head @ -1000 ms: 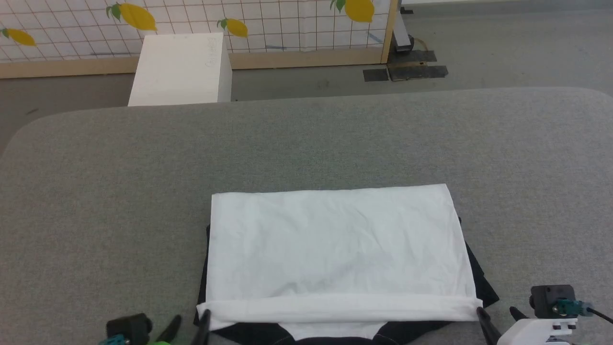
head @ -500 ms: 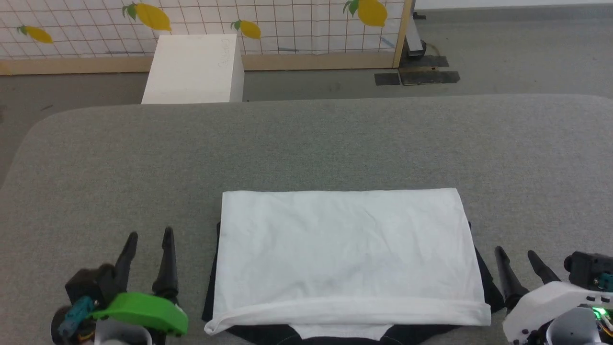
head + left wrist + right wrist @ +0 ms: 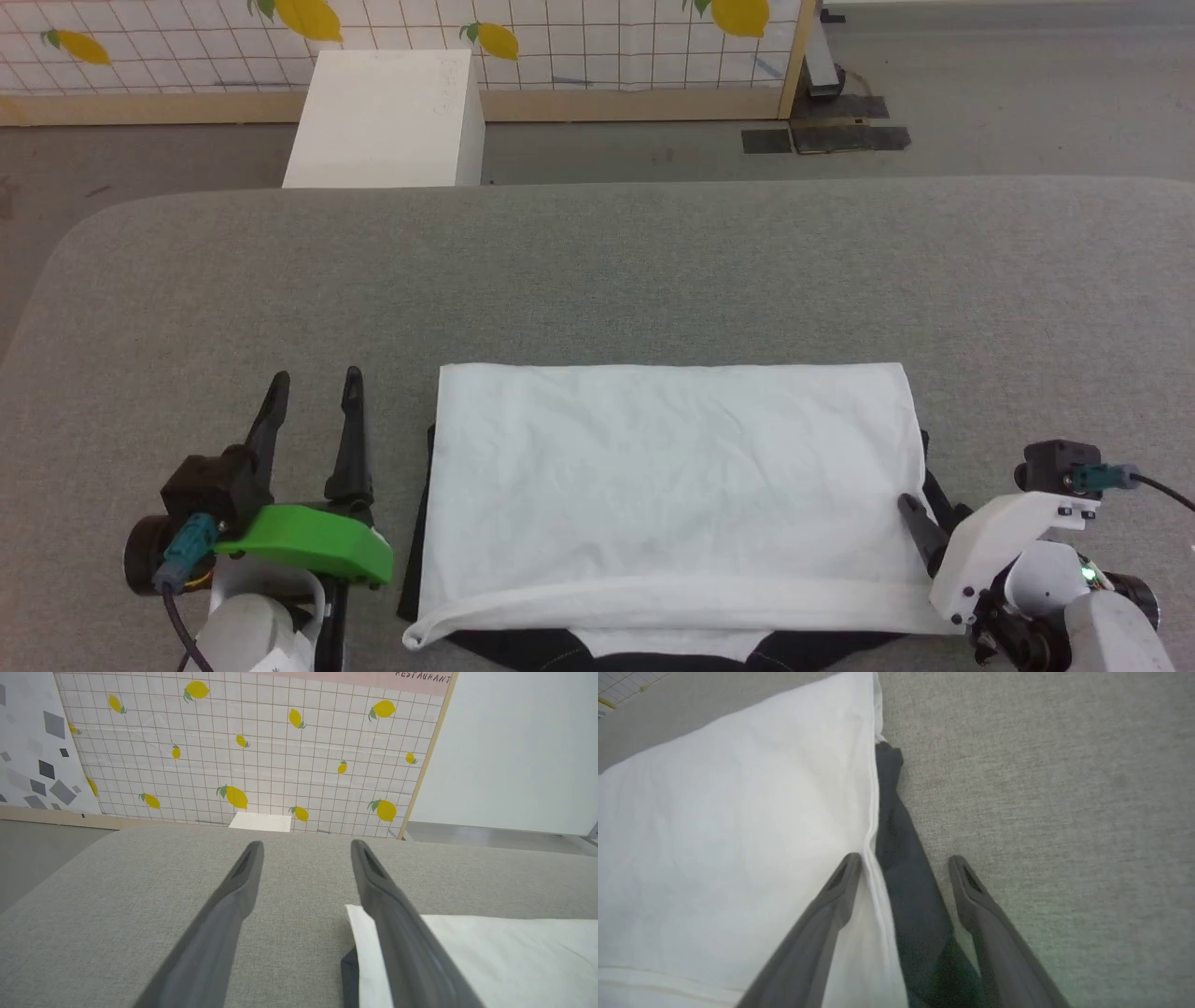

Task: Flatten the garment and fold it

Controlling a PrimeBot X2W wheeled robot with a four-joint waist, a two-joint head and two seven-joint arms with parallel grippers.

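A white shirt (image 3: 672,476) with black sleeves lies folded into a wide rectangle on a grey padded table (image 3: 597,271), white body uppermost. Black sleeve cloth (image 3: 889,788) pokes out from under the shirt's L and R edges (a rolled white band (image 3: 672,597) runs along its near edge). The left gripper (image 3: 316,375), fingers spread and empty, hovers just beside the shirt's L edge. The right gripper (image 3: 904,858), also spread w/ nothing gripped yet, straddles the shirt's R edge: one finger over white cloth, the other past the black sleeve cloth. Can't tell if it touches.

Judging by look, the shirt is light, soft and limp, so its stacked layers would likely slide or sag if lifted from the middle. Best hold: pinch all layers at the L and R edges near the corners, both sides together.
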